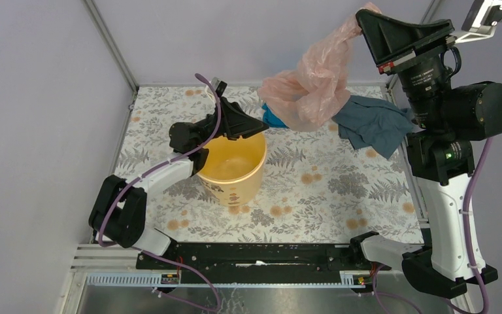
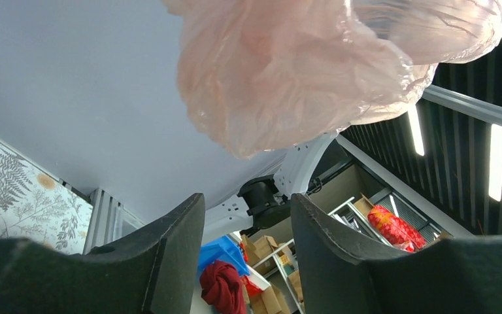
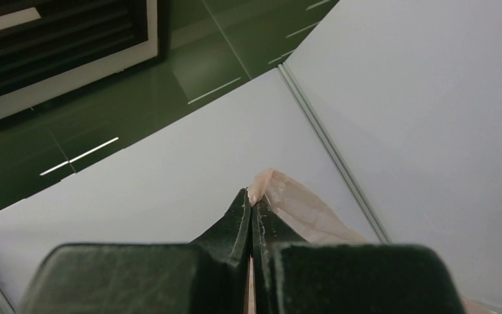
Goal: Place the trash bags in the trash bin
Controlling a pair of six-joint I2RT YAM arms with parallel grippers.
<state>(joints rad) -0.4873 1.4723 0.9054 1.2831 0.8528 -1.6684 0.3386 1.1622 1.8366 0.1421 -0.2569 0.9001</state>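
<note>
The pale-pink trash bag (image 1: 314, 78) hangs in the air at the back of the table, to the right of and beyond the yellow-orange trash bin (image 1: 235, 167). My right gripper (image 1: 364, 16) is raised high and shut on the bag's top corner; in the right wrist view a fold of pink film (image 3: 287, 199) sticks out past the closed gripper (image 3: 251, 204). My left gripper (image 1: 261, 124) is open over the bin's far rim, pointing up and right; in the left wrist view the bag (image 2: 287, 72) hangs above its empty fingers (image 2: 170, 248).
A grey-blue cloth (image 1: 372, 124) lies at the back right by the right arm. A bright blue cloth (image 1: 273, 119) shows just behind the hanging bag. Grey walls (image 1: 46, 118) enclose the table on the left and back.
</note>
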